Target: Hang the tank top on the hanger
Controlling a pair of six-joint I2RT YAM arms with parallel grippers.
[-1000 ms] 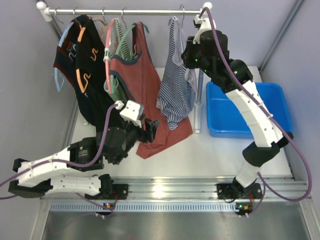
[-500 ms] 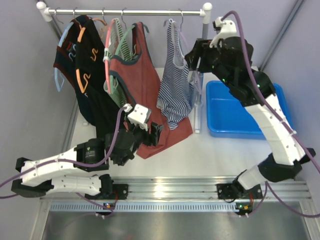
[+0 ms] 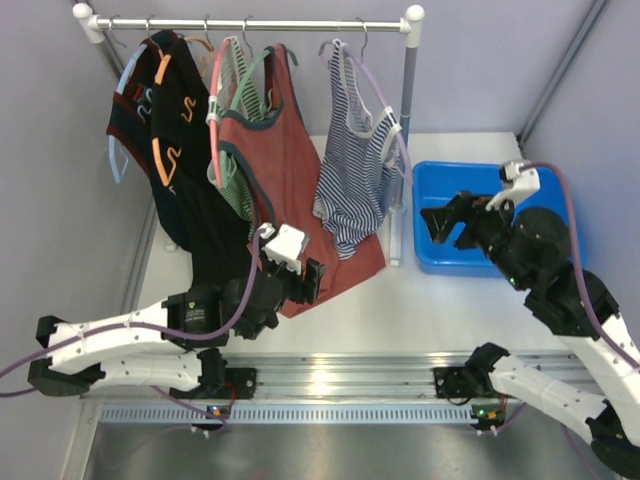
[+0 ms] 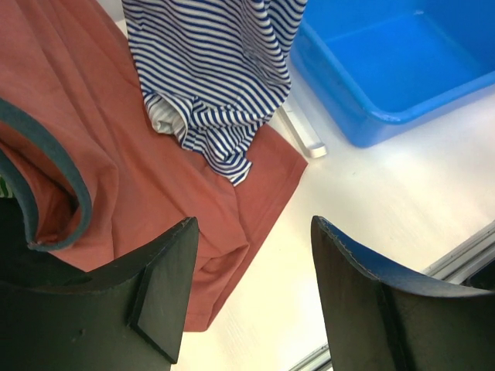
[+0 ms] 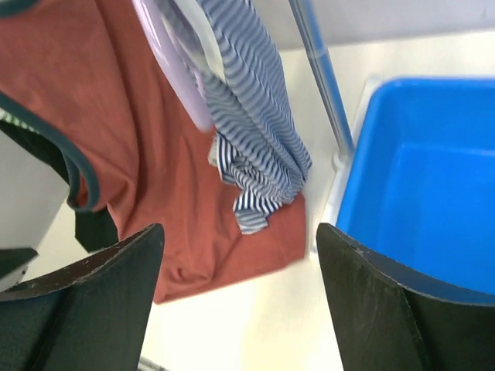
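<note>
Right gripper has pulled back, fingers splayed — left gripper part open — striped tank top hangs bunched.

The tank top hangs on the hanger just right of centre in the upper half of the top view. It is small and sleeveless, with thin navy-and-white horizontal stripes and white trim. Its straps sit apart along the hanger's arms. The body falls in loose folds and gathers into a crumpled point at the lower hem.

The hanger is thin, pale lilac plastic. Its metal hook is caught over the rail, and one arm slants down to the right along the top's edge.

In the right wrist view, the lilac arm crosses the upper middle with the striped cloth draped beside it. The left wrist view shows the bunched hem at upper centre.
</note>
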